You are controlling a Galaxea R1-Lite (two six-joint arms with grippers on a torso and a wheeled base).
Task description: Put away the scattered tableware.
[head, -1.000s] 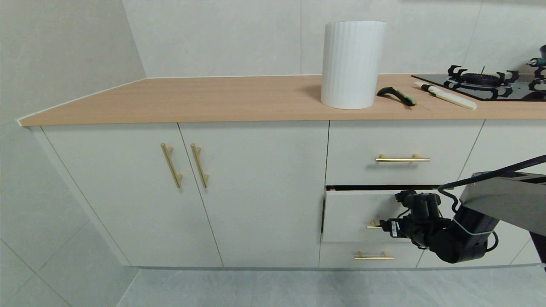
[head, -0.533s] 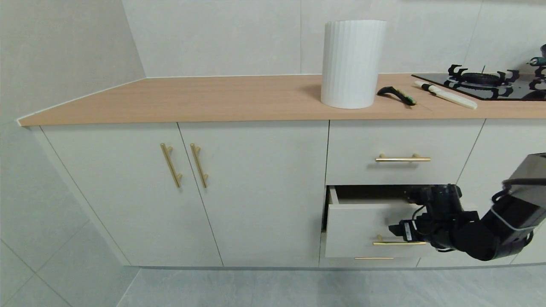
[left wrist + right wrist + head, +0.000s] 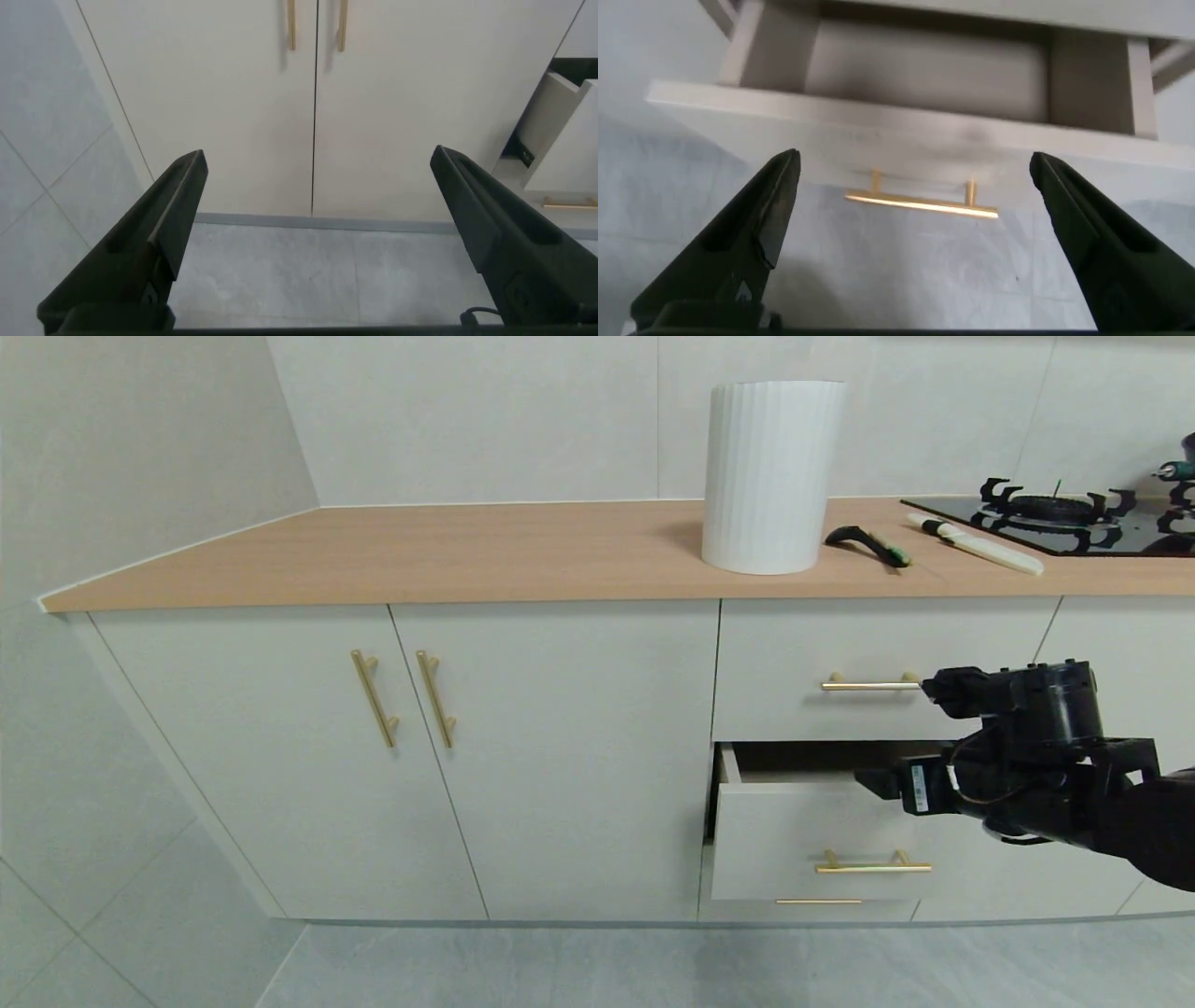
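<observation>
countertop (image 3: 420, 555): wood-tone, runs along the back wall into the left corner
white ribbed cylinder (image 3: 770, 476): upright on the countertop, left of the hob, well apart from it
gas hob (image 3: 1102, 539): black glass, set into the countertop at the right edge; black burner grate (image 3: 1050, 507) on top
double doors (image 3: 523, 756): pale, shut, under the countertop, left of the drawer stack
door handles (image 3: 374, 697): two brass bars, vertical, side by side at the door seam
top drawer (image 3: 794, 649): shut; horizontal brass handle (image 3: 868, 684) on its front
bottom drawer handle (image 3: 818, 901): brass, horizontal, just above the plinth
plinth (image 3: 420, 921): grey strip under the cabinets
wall (image 3: 467, 420): large pale tiles, behind and left of the countertop
floor (image 3: 560, 971): grey tiles
</observation>
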